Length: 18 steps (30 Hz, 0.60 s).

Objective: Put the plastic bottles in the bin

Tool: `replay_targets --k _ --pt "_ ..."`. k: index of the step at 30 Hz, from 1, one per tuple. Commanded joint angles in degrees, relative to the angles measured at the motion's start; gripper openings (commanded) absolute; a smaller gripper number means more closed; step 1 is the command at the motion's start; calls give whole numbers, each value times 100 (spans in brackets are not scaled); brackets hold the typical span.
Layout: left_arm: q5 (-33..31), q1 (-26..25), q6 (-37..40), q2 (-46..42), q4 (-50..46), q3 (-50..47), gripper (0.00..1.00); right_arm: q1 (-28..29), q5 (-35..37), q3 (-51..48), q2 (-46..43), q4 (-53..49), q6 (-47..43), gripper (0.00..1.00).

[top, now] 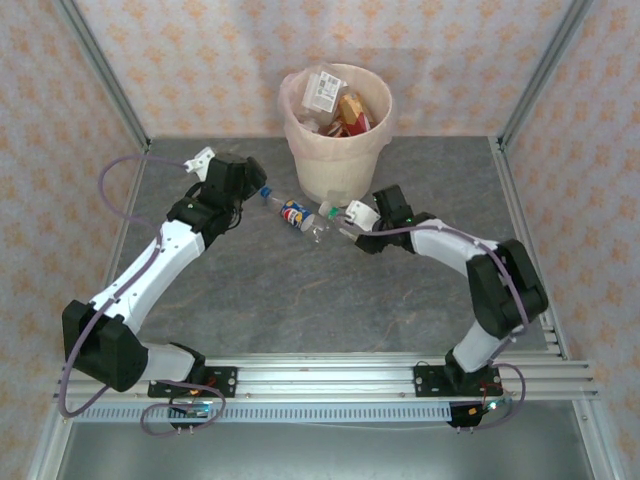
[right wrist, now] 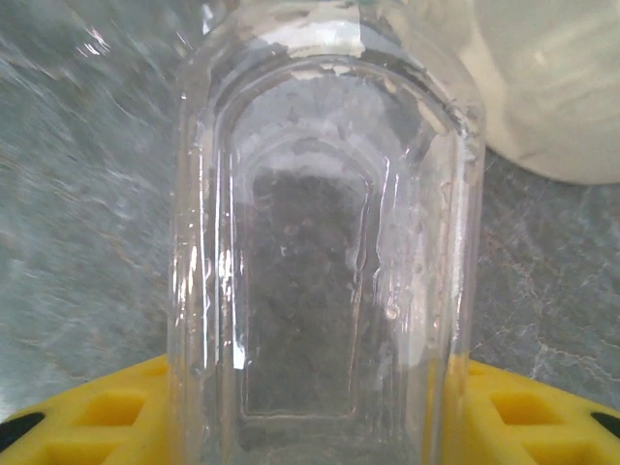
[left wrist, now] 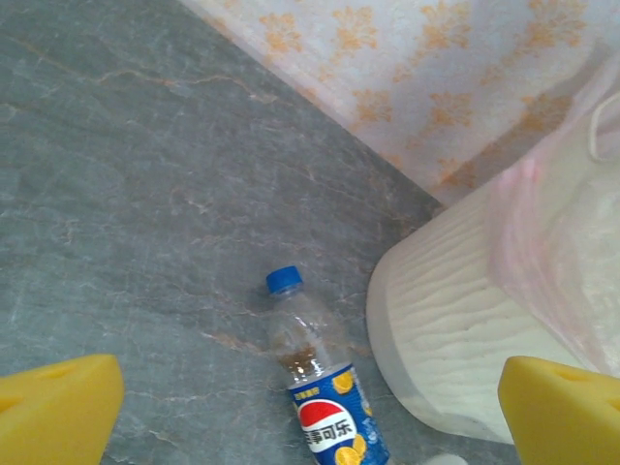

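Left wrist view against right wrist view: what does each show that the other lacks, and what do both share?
Left wrist, not right: a blue-capped bottle lying on its side, the patterned wall, and the left claw wide open. Right wrist, not left: a clear bottle, with the right claw closed against its sides. Both: the grey table and the cream wall of the bin.

Bin [top: 340, 165] holds bottles [top: 335, 105]; blue-label bottle [top: 292, 213] lies on table, clear bottle [top: 322, 226] in right claw.
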Motion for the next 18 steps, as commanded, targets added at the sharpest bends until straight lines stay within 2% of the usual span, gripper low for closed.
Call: replay_targets --k 1,8,13,18 --pt "-195 154 -247 -148 -237 -101 100 104 -440 -154 -625 623 492 27" --pt "-256 296 -291 -293 -324 -276 100 169 -1058 -219 -1318 1357 1100 17" --pt "-285 418 -333 -512 -333 -543 100 177 -1737 52 -1459 2280 2259 12" --pt "-327 504 -412 -656 -371 -726 100 177 -1685 816 -1336 2455 2918 12"
